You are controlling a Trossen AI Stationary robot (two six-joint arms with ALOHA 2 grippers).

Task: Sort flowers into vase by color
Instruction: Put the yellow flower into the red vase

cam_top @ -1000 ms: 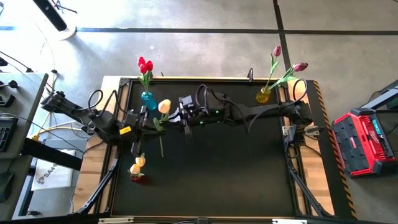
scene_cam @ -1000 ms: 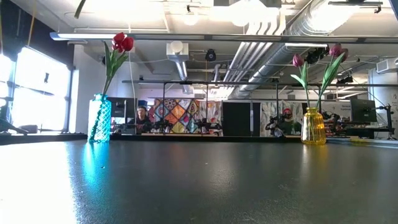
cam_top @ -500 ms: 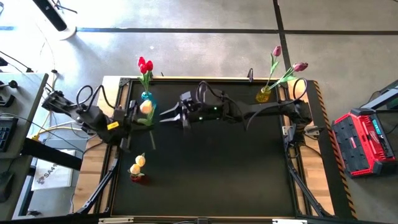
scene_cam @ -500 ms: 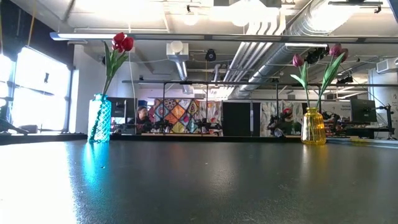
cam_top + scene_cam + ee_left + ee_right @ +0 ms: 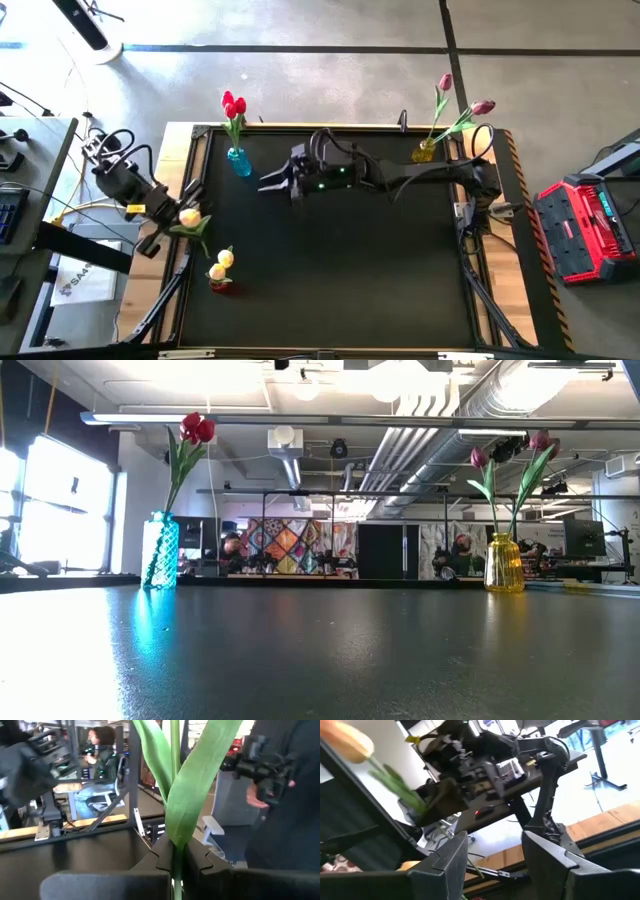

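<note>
The left tool (image 5: 172, 222) pinches a cream-yellow tulip (image 5: 190, 218) by its stem, just beside the red vase (image 5: 222, 285) where two yellow flowers (image 5: 221, 264) stand. The right tool (image 5: 272, 181), spread and empty, hangs near the blue vase (image 5: 238, 161) with red tulips (image 5: 233, 104). Pink tulips (image 5: 462, 95) stand in the yellow vase (image 5: 424, 153). I think this tulip is the last.

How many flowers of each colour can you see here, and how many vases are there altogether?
Red tulips: 3, in the blue vase
Pink tulips: 2, in the yellow vase
Cream-yellow tulips: 3, two in the red vase and one held in the left gripper
Total: 8 flowers, 3 vases
</note>
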